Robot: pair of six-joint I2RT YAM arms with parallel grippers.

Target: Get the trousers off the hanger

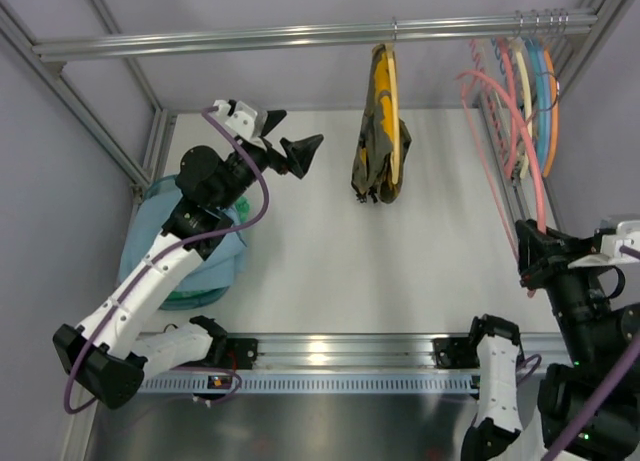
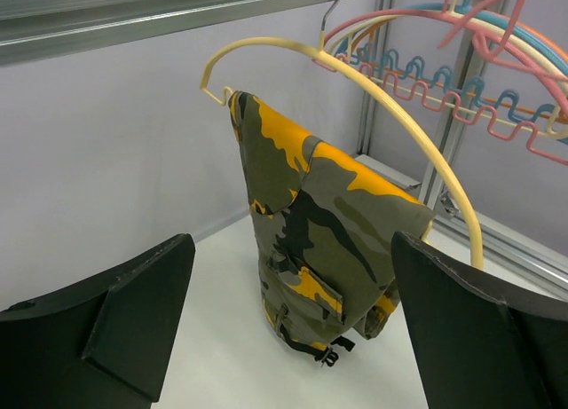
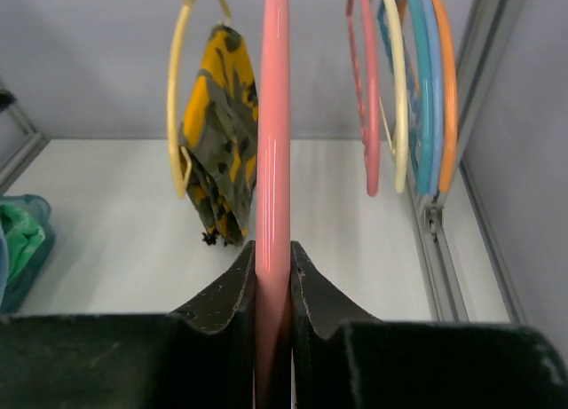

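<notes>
Light blue cloth, the trousers (image 1: 228,266), lies heaped at nine o'clock in the top view. It sits in what looks like a round teal-rimmed basket (image 1: 185,303) under the left arm, and a green cloth (image 3: 22,236) shares the basket. The trousers are off the hanger, so the task looks all but done. At eleven o'clock the left gripper (image 1: 290,139) hangs with its jaws wide apart and empty, facing the camouflage garment (image 2: 328,240) on its yellow hanger (image 2: 390,116). A forward move could knock that garment off the rail (image 1: 300,36). At four o'clock the right gripper (image 3: 273,271) is clamped on the bare salmon-pink hanger (image 3: 273,161). I cannot tell whether its hook is on the rail. Swung carelessly, it could snag the bare hangers (image 1: 530,91) at two o'clock or slip through the narrow grip.
</notes>
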